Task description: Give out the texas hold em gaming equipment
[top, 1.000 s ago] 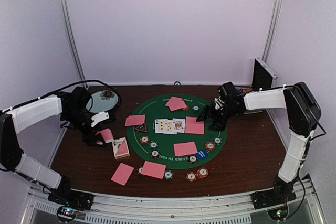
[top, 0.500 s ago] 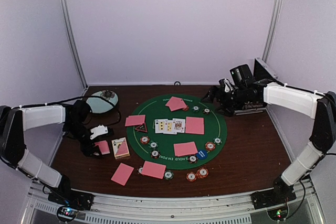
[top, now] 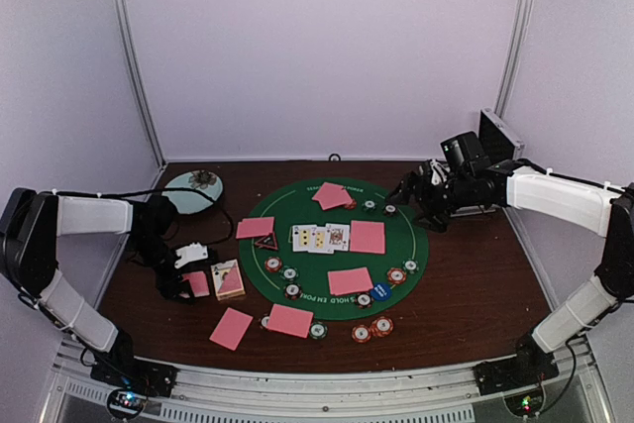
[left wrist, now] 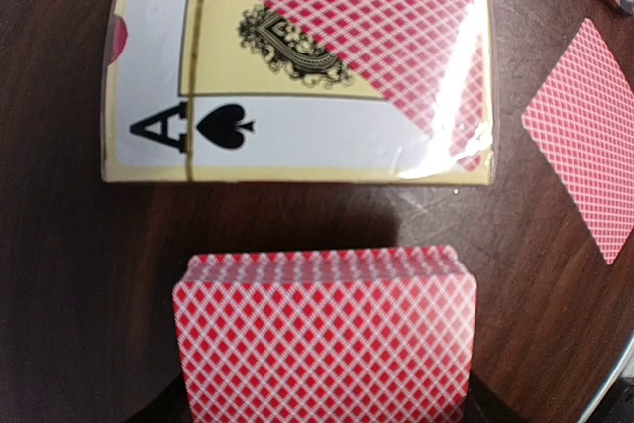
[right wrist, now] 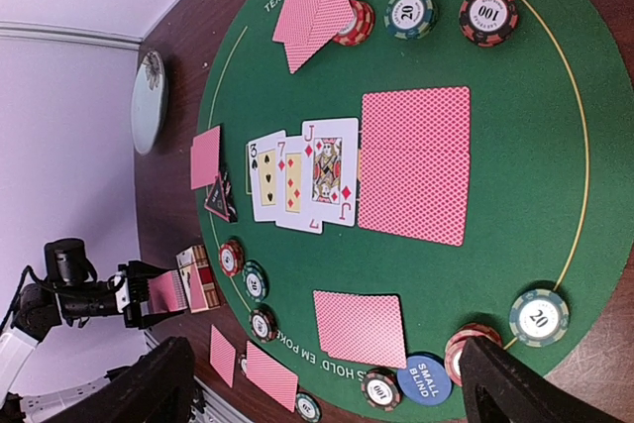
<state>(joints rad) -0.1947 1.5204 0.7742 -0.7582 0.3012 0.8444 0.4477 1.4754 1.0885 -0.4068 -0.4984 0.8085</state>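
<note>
A poker layout is shown from above on a dark wooden desk point(top: 475, 284). The left pincer point(top: 190, 279) is closed on a deck of pink-backed cards point(left wrist: 325, 334). The deck is held low over the desk, just beside the ace-of-spades card box point(left wrist: 297, 66) and left of the round green mat point(right wrist: 495, 146). The right pincer point(right wrist: 332, 364) is spread wide and holds nothing; it hangs above the mat's far right edge.

The step in hand is judged to be setting down the deck. It would be done well if the deck is held level and squeezed evenly, so that no cards fan out. The whole deck should be released, at a bare place.

The box lies directly ahead of the deck, with a loose face-down card point(left wrist: 584, 136) to its right; both should be cleared. The middle of the mat is crowded with three face-up cards point(right wrist: 297, 185), face-down cards, striped chips point(right wrist: 488, 15), a blue small-blind disc point(right wrist: 424, 380) and a triangle marker point(right wrist: 220, 200). A pale plate point(top: 193, 188) and a metal case point(top: 495, 141) stand at the far corners of the desk, out of the way.
</note>
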